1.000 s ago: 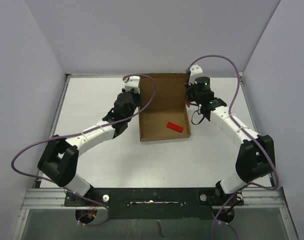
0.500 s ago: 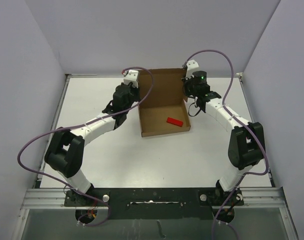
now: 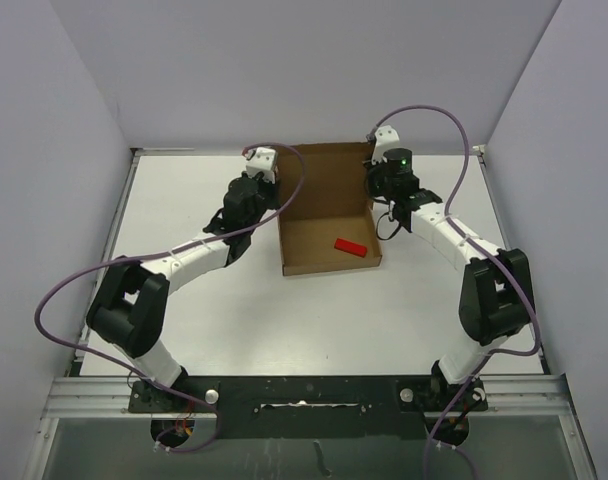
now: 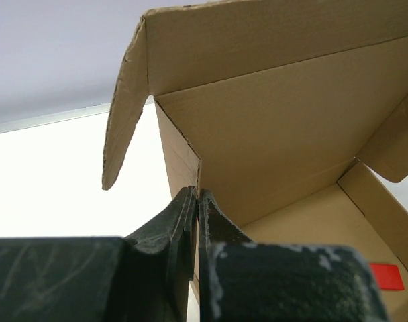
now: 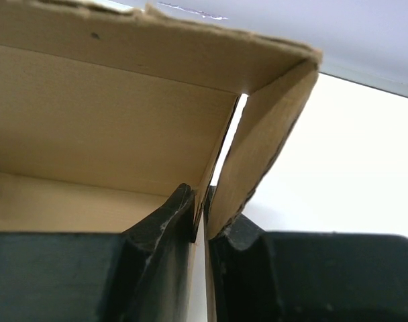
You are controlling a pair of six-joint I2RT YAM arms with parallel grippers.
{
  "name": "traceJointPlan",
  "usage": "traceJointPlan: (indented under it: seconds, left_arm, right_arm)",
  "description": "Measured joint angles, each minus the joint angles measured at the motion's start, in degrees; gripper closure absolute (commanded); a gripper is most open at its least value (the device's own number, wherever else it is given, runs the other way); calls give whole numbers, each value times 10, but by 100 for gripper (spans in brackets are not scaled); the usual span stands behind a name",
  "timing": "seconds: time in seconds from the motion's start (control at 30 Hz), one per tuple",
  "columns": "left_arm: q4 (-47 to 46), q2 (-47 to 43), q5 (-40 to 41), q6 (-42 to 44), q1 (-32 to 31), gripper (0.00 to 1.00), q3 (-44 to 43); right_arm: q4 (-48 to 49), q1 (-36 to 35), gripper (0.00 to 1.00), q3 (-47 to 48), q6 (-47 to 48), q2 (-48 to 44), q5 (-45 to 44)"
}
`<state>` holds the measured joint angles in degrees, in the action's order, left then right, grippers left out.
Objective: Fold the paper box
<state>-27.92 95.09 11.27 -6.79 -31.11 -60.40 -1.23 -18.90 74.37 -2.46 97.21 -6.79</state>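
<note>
**Spotter:** White tabletop [image 3: 184,200]. Where's your paper box [image 3: 319,245]?

**Operator's mate:** Upper centre of the top view. Its long axis runs left-right across the frame and the far panel is raised. It lies between your arms, neither one nearer.

**Spotter:** Pincers?

**Operator's mate:** Your left pincer [image 4: 196,194] is clenched on the box's left wall. Your right pincer [image 5: 199,191] straddles the right wall, with the corner flap just beside it. Gripping or let go, cannot tell.

**Spotter:** Anything loose?

**Operator's mate:** A red block [image 3: 350,247] on the box floor, toward the right wall. I'd guess the side walls come next.
</note>
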Motion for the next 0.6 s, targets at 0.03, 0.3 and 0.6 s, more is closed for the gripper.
traceJointPlan:
  seconds: [0.03, 0.3, 0.6]
  left_arm:
    - [-3, -2, -1, 0, 0, 100, 4]
    - [-10, -12, -8, 0, 0, 100, 20]
    - [-6, -45, -15, 2, -3, 100, 51]
  right_arm:
    - [1, 0, 87, -5, -2, -3, 0]
    - [4, -6, 86, -31, -23, -25, -3]
    - [7, -19, 84, -79, -35, -69, -12]
